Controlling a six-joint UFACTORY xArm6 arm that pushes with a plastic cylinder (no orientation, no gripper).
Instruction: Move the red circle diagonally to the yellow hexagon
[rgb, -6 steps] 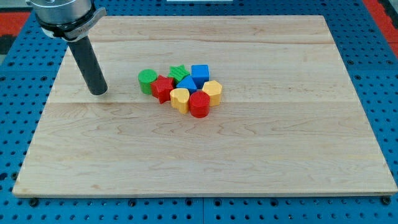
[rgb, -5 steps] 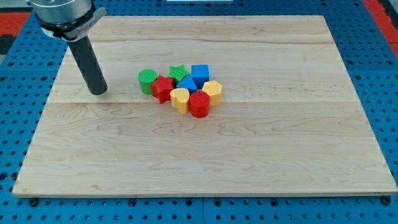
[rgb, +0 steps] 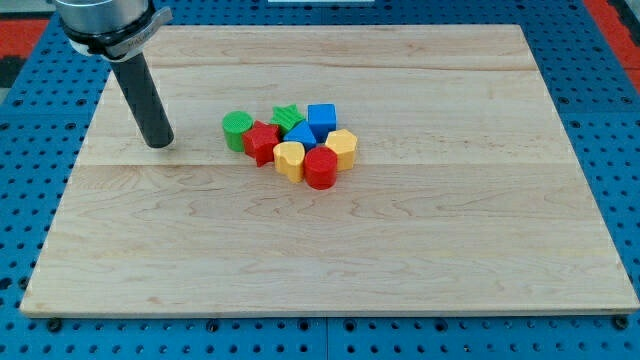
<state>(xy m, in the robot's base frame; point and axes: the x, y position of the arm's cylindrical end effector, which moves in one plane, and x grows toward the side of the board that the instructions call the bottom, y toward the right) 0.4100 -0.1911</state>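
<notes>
My tip (rgb: 160, 144) is resting on the wooden board (rgb: 420, 250), bare and pinching nothing, well to the view's left of the block cluster; the red circle (rgb: 321, 168) is sitting at the cluster's bottom, touching the yellow hexagon (rgb: 342, 147) diagonally up-right.

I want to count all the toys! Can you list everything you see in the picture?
green circle: 1, green, left end of the pile
green star: 1, green, top of the pile
blue cube: 1, blue, top right
blue block: 1, blue, middle, shape unclear
red star: 1, red, beside the green circle
yellow heart: 1, yellow, bottom
red circle: 1, red, bottom right
yellow hexagon: 1, yellow, right
board: 1, wooden
my tip: 1, dark, left of the pile, touching nothing
</notes>
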